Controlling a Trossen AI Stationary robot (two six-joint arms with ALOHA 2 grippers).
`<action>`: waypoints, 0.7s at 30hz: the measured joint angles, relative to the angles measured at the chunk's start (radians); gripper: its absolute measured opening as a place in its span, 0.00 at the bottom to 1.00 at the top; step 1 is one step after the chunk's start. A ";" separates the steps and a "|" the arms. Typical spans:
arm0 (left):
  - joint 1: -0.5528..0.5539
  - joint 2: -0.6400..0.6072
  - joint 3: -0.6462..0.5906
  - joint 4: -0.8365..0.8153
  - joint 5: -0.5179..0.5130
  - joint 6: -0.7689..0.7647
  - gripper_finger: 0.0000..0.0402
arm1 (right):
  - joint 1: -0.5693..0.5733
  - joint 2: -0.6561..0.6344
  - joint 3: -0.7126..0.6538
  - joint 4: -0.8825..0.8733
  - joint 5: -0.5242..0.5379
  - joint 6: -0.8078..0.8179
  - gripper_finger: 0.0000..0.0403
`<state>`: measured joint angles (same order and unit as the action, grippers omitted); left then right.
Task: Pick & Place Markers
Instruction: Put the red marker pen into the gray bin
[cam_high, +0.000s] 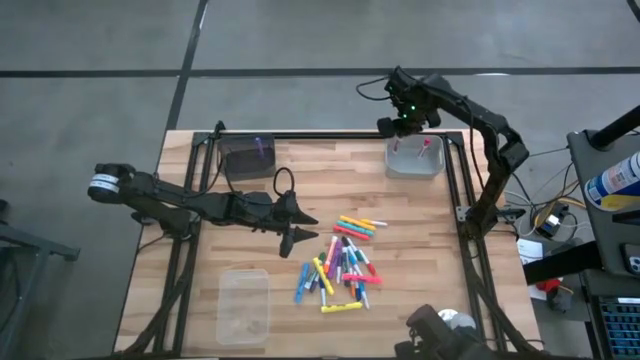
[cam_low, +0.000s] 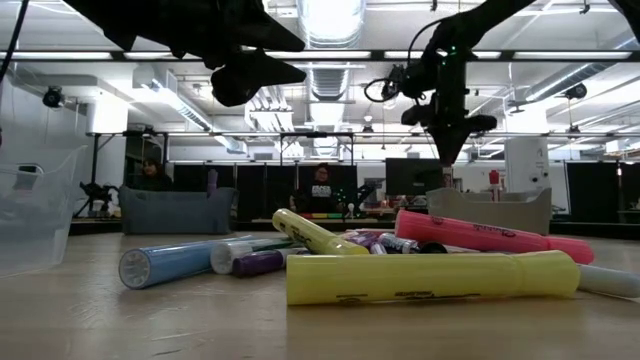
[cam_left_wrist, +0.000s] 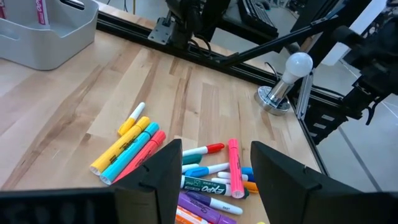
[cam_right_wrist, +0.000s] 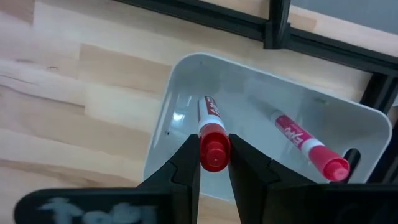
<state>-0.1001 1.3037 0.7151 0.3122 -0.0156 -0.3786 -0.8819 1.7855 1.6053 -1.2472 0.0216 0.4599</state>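
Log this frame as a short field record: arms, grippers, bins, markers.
left gripper: open, hovering beside the marker pile
right gripper: shut on a red-capped marker, above the grey bin
grey bin contents: one red marker propped up inside
clear bin: contents cannot be told
dark bin: at the table's far left

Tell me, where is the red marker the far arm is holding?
The right gripper pinches the red marker upright above the grey bin at the table's far right corner, beside another red marker propped up inside.
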 joint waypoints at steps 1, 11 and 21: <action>0.000 0.000 0.000 0.000 0.000 0.000 0.46 | -0.002 0.000 -0.008 0.003 0.000 0.000 0.15; 0.000 0.000 0.000 -0.002 0.000 0.000 0.46 | -0.009 0.000 -0.039 0.047 -0.006 -0.004 0.15; -0.001 0.000 0.000 -0.002 0.000 0.000 0.46 | -0.010 0.000 -0.105 0.100 -0.007 -0.005 0.15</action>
<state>-0.1009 1.3037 0.7147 0.3099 -0.0154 -0.3782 -0.8914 1.7855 1.4999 -1.1475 0.0147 0.4549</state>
